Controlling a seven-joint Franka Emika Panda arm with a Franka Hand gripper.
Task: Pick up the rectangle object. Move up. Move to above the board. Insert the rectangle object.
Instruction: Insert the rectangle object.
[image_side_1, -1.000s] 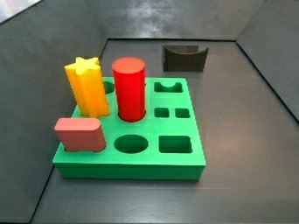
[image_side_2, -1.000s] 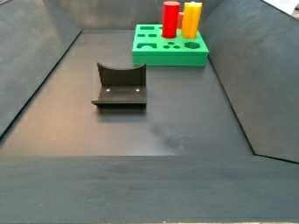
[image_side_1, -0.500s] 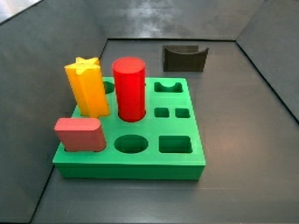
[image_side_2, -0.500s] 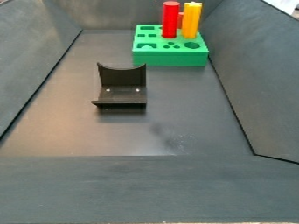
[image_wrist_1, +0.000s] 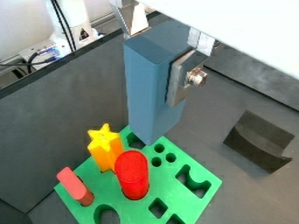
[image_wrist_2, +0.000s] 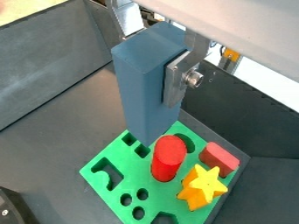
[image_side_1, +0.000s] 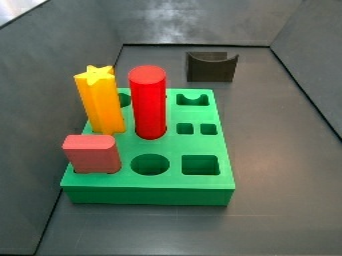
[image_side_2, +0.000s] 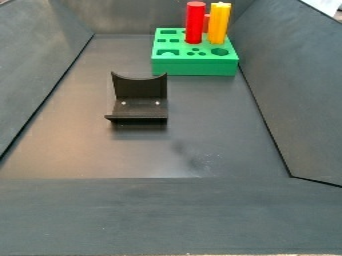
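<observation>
Gripper (image_wrist_1: 149, 61) is clamped on the rectangle object (image_wrist_1: 149, 92), high over the board (image_wrist_2: 114, 175) in both wrist views, outside both side views. I judge pickup and lift done; lining up and insertion remain. Fixture (image_side_2: 136, 98) sits at the board's seven o'clock.

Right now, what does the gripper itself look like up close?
The gripper appears only in the wrist views, above the board. One finger is a flat silver metal plate with a round silver bolt head on its outer face. It has a pale body above; I can't see any cables or markings on it.
</observation>
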